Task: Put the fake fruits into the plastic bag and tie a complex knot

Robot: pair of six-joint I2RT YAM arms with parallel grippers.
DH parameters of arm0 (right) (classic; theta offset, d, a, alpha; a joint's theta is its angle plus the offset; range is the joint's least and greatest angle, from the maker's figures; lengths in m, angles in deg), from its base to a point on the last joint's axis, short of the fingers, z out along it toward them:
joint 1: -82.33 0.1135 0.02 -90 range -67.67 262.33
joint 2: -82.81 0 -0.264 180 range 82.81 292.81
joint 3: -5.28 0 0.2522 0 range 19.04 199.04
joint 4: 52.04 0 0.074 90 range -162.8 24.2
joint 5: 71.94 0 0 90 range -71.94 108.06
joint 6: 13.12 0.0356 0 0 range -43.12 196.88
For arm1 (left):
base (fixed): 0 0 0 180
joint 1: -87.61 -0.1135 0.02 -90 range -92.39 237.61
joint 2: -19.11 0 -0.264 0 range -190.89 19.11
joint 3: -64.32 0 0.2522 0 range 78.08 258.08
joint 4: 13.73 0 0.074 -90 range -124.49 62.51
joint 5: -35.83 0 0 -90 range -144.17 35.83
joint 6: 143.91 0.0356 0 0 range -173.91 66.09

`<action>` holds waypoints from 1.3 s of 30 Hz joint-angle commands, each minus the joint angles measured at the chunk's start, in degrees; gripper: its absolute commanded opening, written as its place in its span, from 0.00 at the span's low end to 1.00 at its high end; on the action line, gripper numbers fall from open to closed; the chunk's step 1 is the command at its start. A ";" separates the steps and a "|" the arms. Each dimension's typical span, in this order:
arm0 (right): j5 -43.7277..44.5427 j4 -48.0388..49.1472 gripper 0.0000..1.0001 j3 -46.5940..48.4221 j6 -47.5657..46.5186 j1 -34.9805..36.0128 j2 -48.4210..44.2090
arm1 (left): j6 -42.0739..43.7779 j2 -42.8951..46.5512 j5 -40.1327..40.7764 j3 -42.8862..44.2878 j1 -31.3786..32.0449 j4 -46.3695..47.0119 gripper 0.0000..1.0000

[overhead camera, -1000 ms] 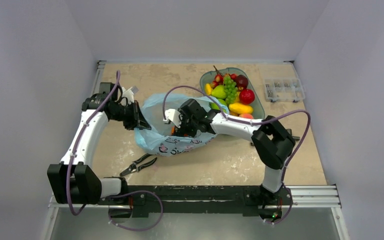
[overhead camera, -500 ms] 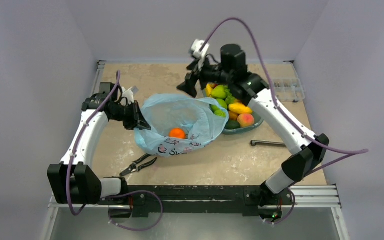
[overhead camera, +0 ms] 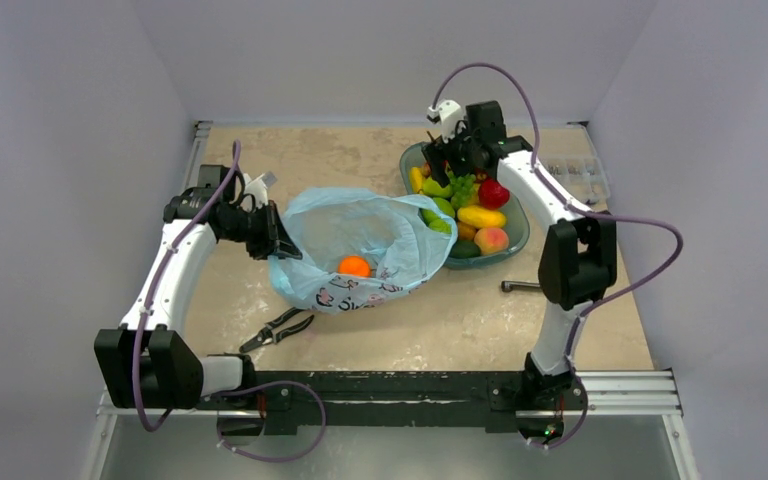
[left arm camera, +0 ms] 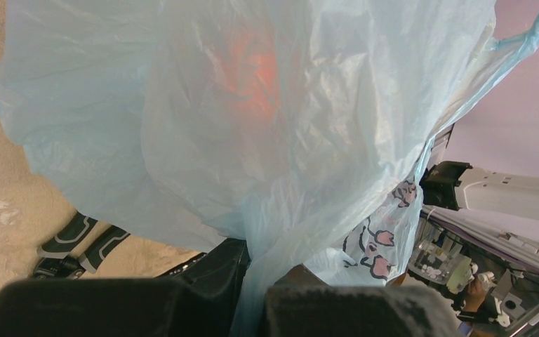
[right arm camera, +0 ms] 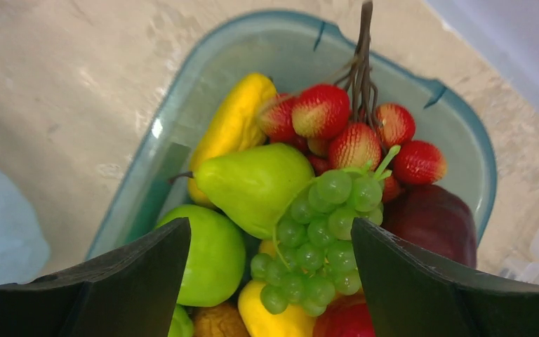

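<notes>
Fake fruits point(overhead camera: 465, 205) — where are they sitting?

Most of them are lying in a pile in the teal dish point(overhead camera: 407, 165), at about 1 o'clock on the table point(overhead camera: 290, 150). One orange point(overhead camera: 354, 266) is lying down inside the plastic bag point(overhead camera: 360, 225).

And where is the bag lying?

It is lying open near the middle of the table. Its rim is reaching the dish on the bag's 2 o'clock side.

What is the left gripper point(overhead camera: 278, 243) doing?

It is pinching the bag's rim at the bag's 9 o'clock side. In its own camera, bunched blue plastic is running down between its clenched fingers.

And the right gripper point(overhead camera: 447, 160)?

It is hanging over the far end of the dish with its jaws spread wide — it is grasping nothing. In its own camera, the green grapes point(right arm camera: 316, 246) and the green pear point(right arm camera: 253, 182) are showing between its two fingers. The red berries point(right arm camera: 321, 110) are sitting at 12 o'clock from the grapes, and a yellow fruit point(right arm camera: 235, 126) at 10 o'clock. A green apple point(right arm camera: 214, 253) is sitting at 9 o'clock and a dark red apple point(right arm camera: 431, 221) at 3 o'clock. I cannot tell if the fingers are touching any fruit.

Is anything else lying around?

Yes. Black pliers point(overhead camera: 278, 328) are lying at 7 o'clock from the bag. A metal rod point(overhead camera: 520, 287) is lying at 4 o'clock from it. A clear box point(overhead camera: 585, 175) is sitting at 3 o'clock from the dish.
</notes>
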 commanded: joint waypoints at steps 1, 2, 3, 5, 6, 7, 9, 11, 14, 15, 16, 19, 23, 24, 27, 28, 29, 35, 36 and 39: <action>2.98 1.19 0.85 3.01 -2.34 -1.86 2.51 | 1.01 0.55 -0.32 0.23 -0.38 0.59 0.00; 3.26 1.38 0.86 3.61 -2.37 -1.89 3.56 | 1.01 0.65 -0.29 0.06 -0.38 0.68 0.00; 3.49 1.92 0.86 3.90 -2.36 -1.90 4.54 | 1.01 0.75 -0.24 -0.09 -0.38 0.83 0.00; 3.26 2.46 0.87 4.55 -2.12 -1.97 6.40 | 0.93 0.72 -0.32 -0.28 -0.38 0.99 0.00; 3.07 2.36 0.87 5.02 -1.83 -1.91 7.67 | 0.89 0.69 -0.31 -0.26 -0.38 1.01 0.00; 2.92 2.36 0.86 5.28 -1.45 -1.94 8.48 | 0.93 0.68 -0.21 -0.20 -0.38 0.98 0.00; 2.40 1.95 0.83 5.28 -1.06 -2.02 9.97 | 1.08 0.75 -0.08 0.00 -0.38 0.98 0.00; 1.62 2.42 0.77 4.63 -0.43 -2.08 10.74 | 1.31 0.83 0.11 0.02 -0.38 0.77 0.00; 1.45 2.24 0.67 4.49 0.40 -2.23 11.74 | 1.45 1.08 0.28 -0.13 -0.38 0.76 0.00; 1.75 2.02 0.66 4.58 0.58 -2.25 12.08 | 1.43 1.11 0.28 -0.23 -0.38 0.74 0.00; 1.88 1.69 0.60 4.74 0.73 -2.31 12.25 | 1.45 1.23 0.33 -0.31 -0.38 0.77 0.00; 2.05 1.53 0.44 4.74 0.70 -2.34 11.86 | 1.41 1.35 0.25 -0.36 -0.38 0.82 0.00; 2.04 1.39 0.12 4.64 0.39 -2.34 8.93 | 1.56 1.52 0.23 -0.24 -0.38 0.73 0.00; 1.99 1.23 0.03 4.64 0.34 -2.34 7.88 | 1.59 1.50 0.25 -0.32 -0.38 0.78 0.00; 1.13 0.39 0.00 4.54 1.08 -2.42 4.30 | 1.81 1.63 0.22 -0.28 -0.38 0.63 0.00; 0.21 0.36 0.00 4.15 1.46 -2.53 2.28 | 1.83 1.63 0.21 -0.24 -0.38 0.63 0.00; -0.79 0.62 0.00 3.64 1.98 -2.62 0.47 | 1.81 1.72 0.28 -0.28 -0.38 0.56 0.00; -6.13 1.74 0.00 0.45 5.88 -2.60 -9.38 | 2.05 2.07 0.21 -0.42 -0.38 0.27 0.00; -6.66 1.75 0.00 0.43 6.27 -2.60 -10.64 | 2.07 2.03 0.23 -0.48 -0.38 0.24 0.00; -9.72 1.79 0.00 1.00 7.44 -2.62 -14.28 | 2.07 2.08 -0.02 -0.50 -0.38 0.24 0.00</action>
